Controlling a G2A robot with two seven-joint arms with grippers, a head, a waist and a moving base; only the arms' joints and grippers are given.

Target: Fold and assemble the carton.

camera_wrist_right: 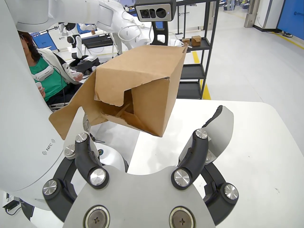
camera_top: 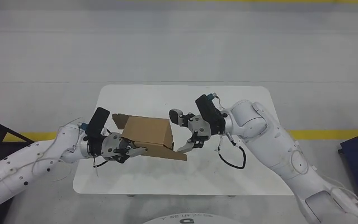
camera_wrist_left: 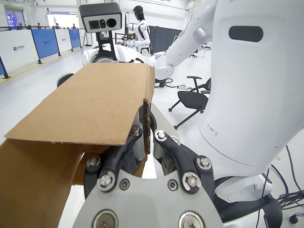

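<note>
A brown carton point(camera_top: 148, 134) hangs above the middle of the white table point(camera_top: 235, 173), between the two arms. My left gripper point(camera_top: 134, 150) is shut on one edge of a side panel; in the left wrist view its fingers point(camera_wrist_left: 140, 134) pinch the carton's point(camera_wrist_left: 95, 105) torn cardboard edge. My right gripper point(camera_top: 179, 133) stands open at the carton's other end. In the right wrist view, that open end of the carton point(camera_wrist_right: 142, 77) faces the right gripper point(camera_wrist_right: 152, 115), with inner flaps partly folded in and one long flap point(camera_wrist_right: 71, 112) sticking out over one finger.
A black shelf rack point(camera_wrist_right: 199, 48) with small boxes stands beyond the table's far edge. An office chair point(camera_wrist_left: 190, 96) sits on the floor off to the side. Bare table point(camera_wrist_right: 237, 131) lies under and around the right gripper.
</note>
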